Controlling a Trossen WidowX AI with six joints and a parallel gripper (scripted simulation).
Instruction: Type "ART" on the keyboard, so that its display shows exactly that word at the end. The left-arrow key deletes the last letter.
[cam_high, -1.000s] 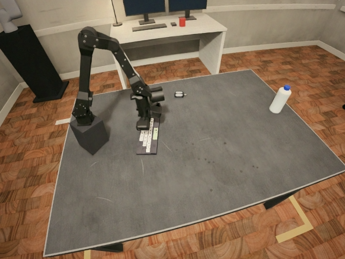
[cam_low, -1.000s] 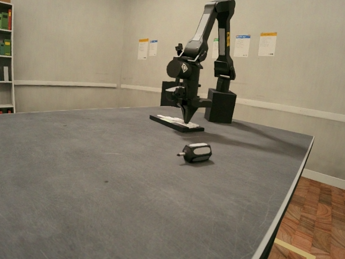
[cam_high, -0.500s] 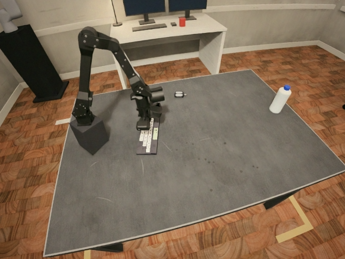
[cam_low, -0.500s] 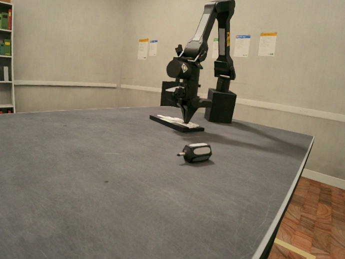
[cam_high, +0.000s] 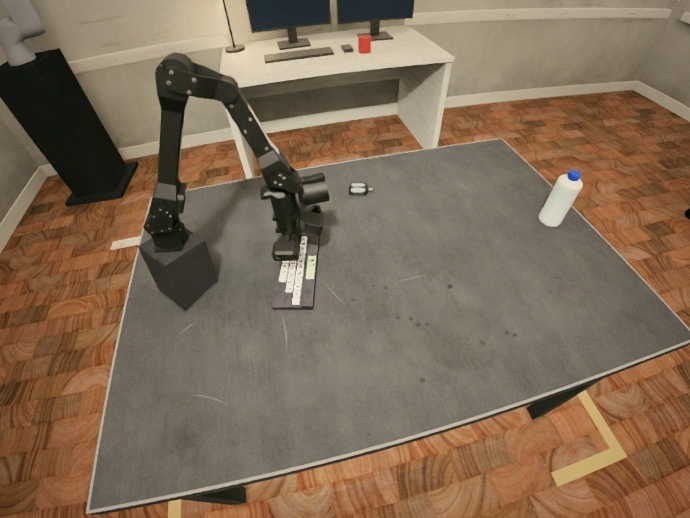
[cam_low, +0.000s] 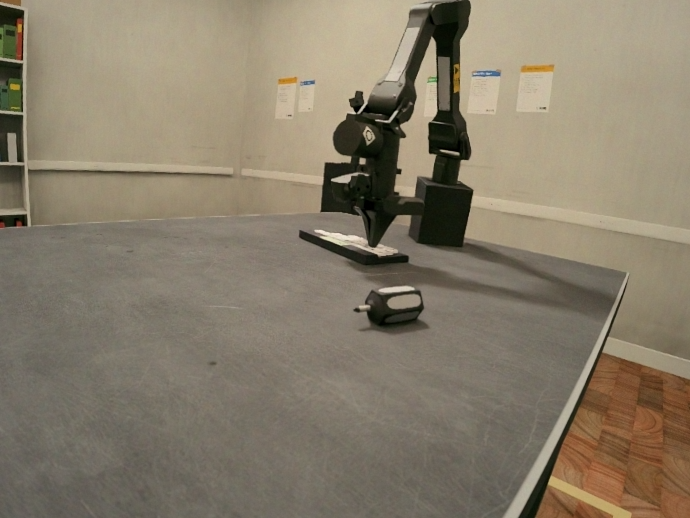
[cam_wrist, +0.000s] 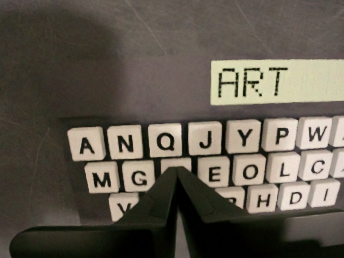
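Jaws are seen pressed together with nothing between them, the joined tip resting at the middle key row, over the key (cam_wrist: 176, 163) between G and E, whose letter is hidden by the tip. Whether the tip touches that key cannot be told from the wrist view; in the exterior view the tip appears at or just above the key tops. Keyboard (cam_high: 294, 274) is found directly under the jaws on the tabletop (cam_high: 423, 312), its rows extending to either side of the tip. Just beyond the tip, past the top row of keys, the display (cam_wrist: 277, 81) is read as "ART". The required word is therefore judged complete; no letter is left to type and no deletion is called for. Remaining work is judged to be only a clean lift without pressing a further key. Farther off, a small dark tool (cam_low: 394, 305) and a white bottle (cam_high: 559, 198) are noted, well apart from the keyboard.
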